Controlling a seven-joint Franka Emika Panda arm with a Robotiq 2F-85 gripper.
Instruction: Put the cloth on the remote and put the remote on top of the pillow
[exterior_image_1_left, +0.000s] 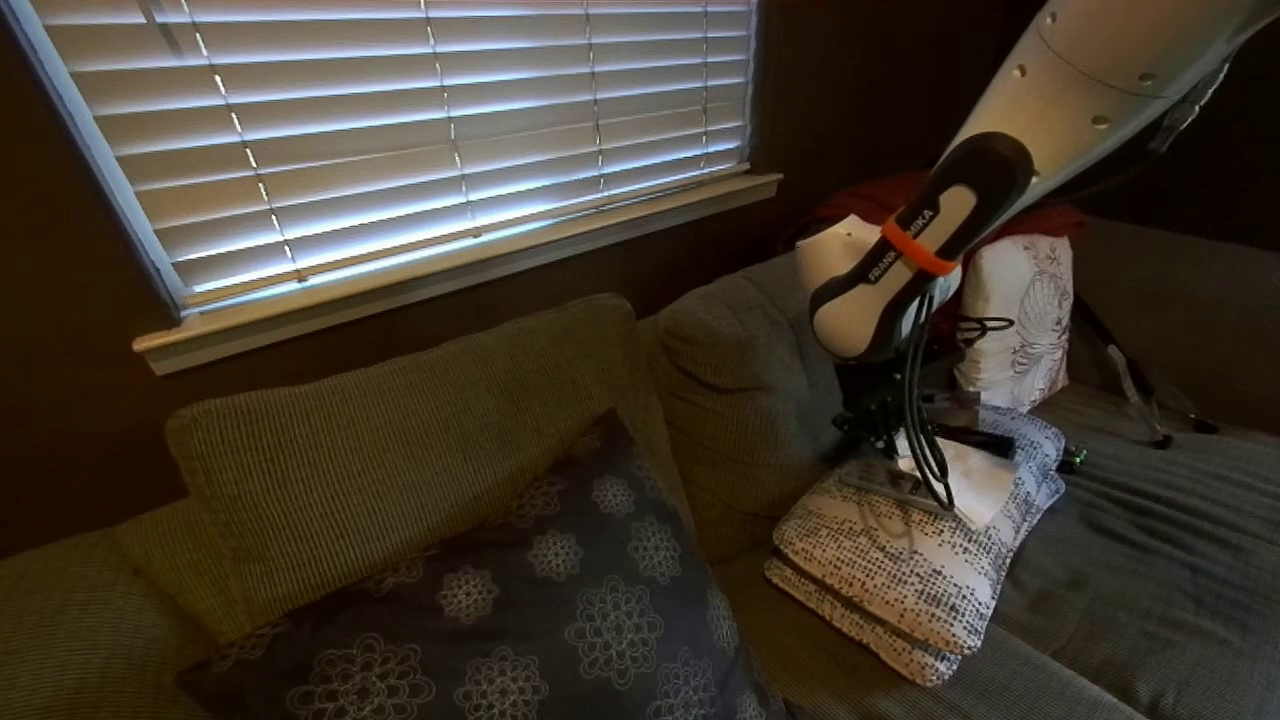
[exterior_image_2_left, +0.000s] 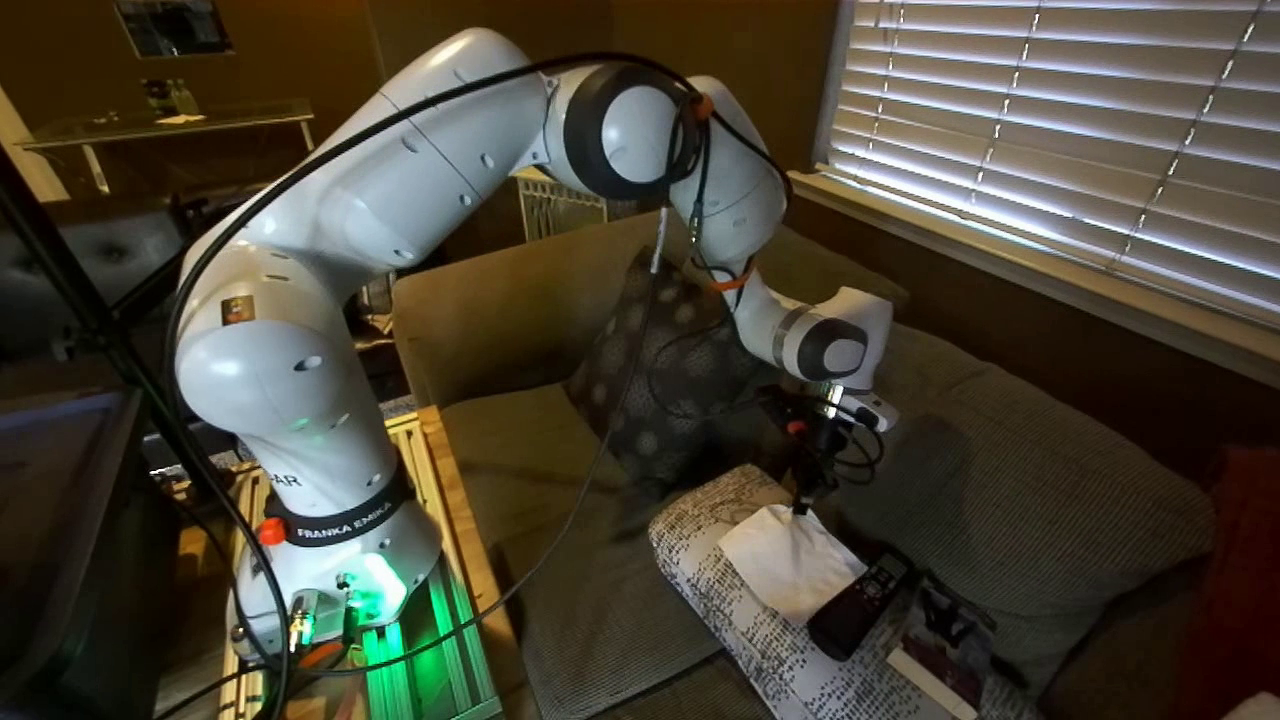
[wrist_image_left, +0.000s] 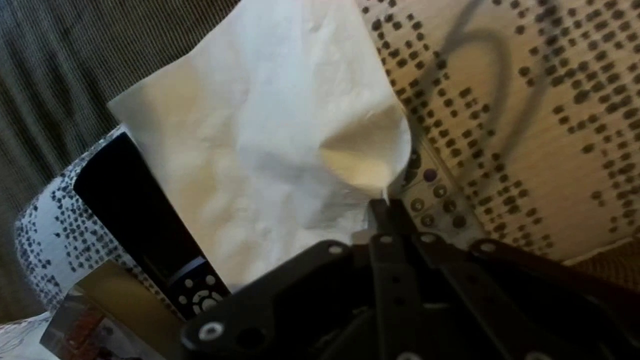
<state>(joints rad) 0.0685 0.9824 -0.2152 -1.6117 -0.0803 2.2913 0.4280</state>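
Gripper (wrist_image_left: 384, 204) fingers clamped on 1 cloth (wrist_image_left: 270, 130); wrist view, on pillow (wrist_image_left: 575, 150): 1 black remote (wrist_image_left: 150, 225) left, 1 pale remote (wrist_image_left: 436, 197) right.

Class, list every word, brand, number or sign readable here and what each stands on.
"FRANKA EMIKA": black ring at the base of the white robot arm.
"FRANK" and "MIKA": black strip at the arm's lower end, split by an orange band.
"AR": white housing above the ring; the preceding letter is unclear.
Too small or blurred: marks on the slim black bar-shaped remote and the pale button pad.
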